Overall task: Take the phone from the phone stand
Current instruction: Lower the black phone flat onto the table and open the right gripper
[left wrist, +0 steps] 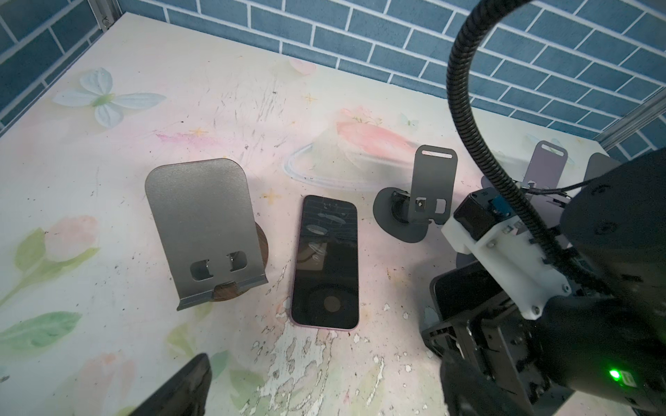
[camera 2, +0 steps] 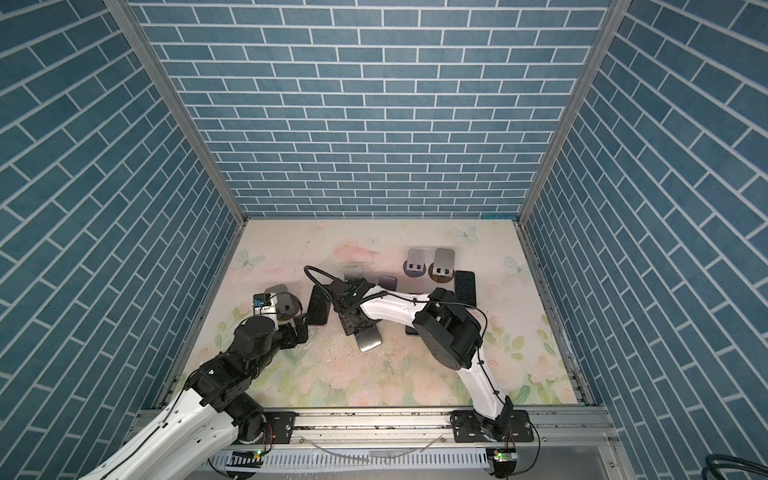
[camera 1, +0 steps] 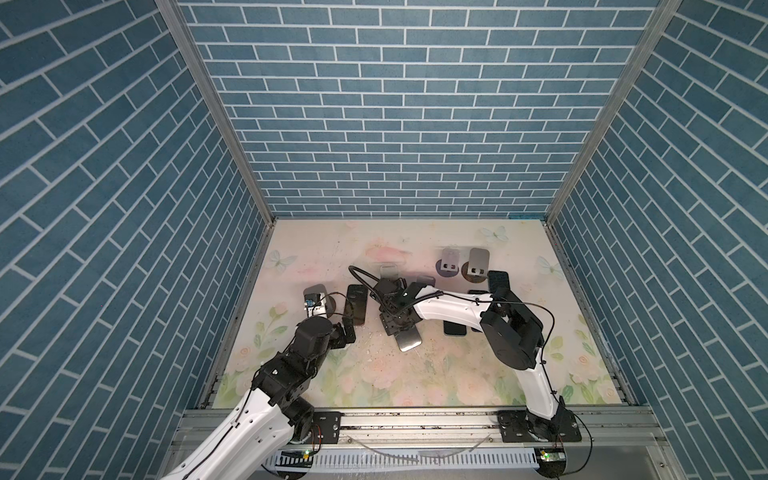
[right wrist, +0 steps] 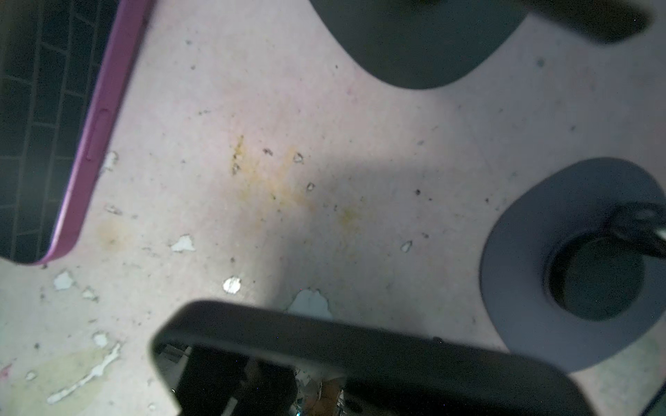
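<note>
- Right gripper (camera 1: 397, 326) half-closed on the phone (camera 1: 409, 344) in both top views; phone stand (camera 1: 388, 272) just beyond it, phone off it.
- Left wrist: left gripper (left wrist: 324, 363) fully spread, I see nothing in it.
- Right wrist: phone (right wrist: 360, 360) close in at the gripper.

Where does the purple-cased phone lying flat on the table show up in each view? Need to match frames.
In a top view: purple-cased phone flat, left of centre.
In a top view: same place.
Left wrist: mid-picture, screen up.
Right wrist: upper-left corner, likely the same phone.
Landmark: wood-based stand beside it; not in the right wrist view.
</note>
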